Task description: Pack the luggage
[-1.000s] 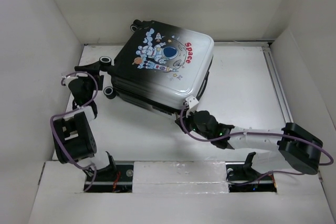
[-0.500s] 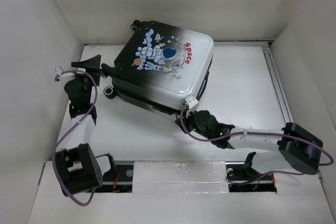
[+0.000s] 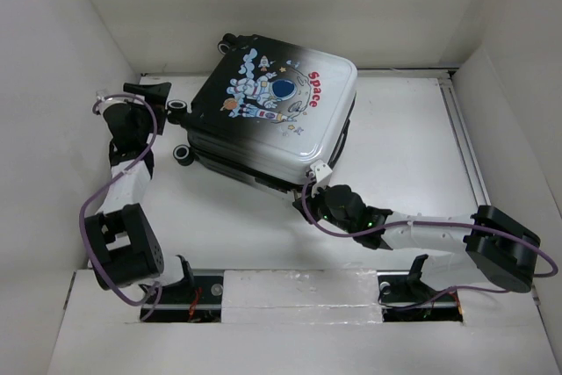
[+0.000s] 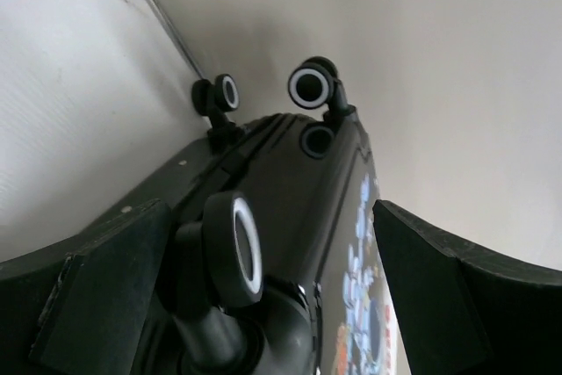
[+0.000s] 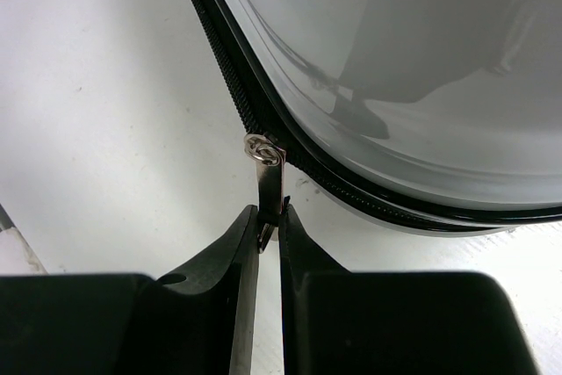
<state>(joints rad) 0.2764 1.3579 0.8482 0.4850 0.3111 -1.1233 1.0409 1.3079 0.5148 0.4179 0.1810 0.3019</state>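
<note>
The luggage [image 3: 290, 129], a black-and-white suitcase with an astronaut and red "Space" print, lies flat at the back middle of the table with its lid down. My right gripper [image 3: 309, 192] is at its near corner, shut on the metal zipper pull [image 5: 269, 177] beside the black zipper track [image 5: 228, 68]. My left gripper [image 3: 162, 98] is open at the suitcase's left end. Its fingers [image 4: 97, 296] stand on either side of a caster wheel [image 4: 235, 248] without touching it. Two more wheels [image 4: 311, 87] show beyond.
White walls close in on the left, back and right. Another caster wheel [image 3: 182, 155] sticks out at the suitcase's left near corner. A metal rail [image 3: 464, 142] runs along the right side of the table. Purple cables loop round both arms.
My left arm has swung its gripper up and back along the suitcase's left end, now around the wheel. The right gripper and suitcase have not moved.
</note>
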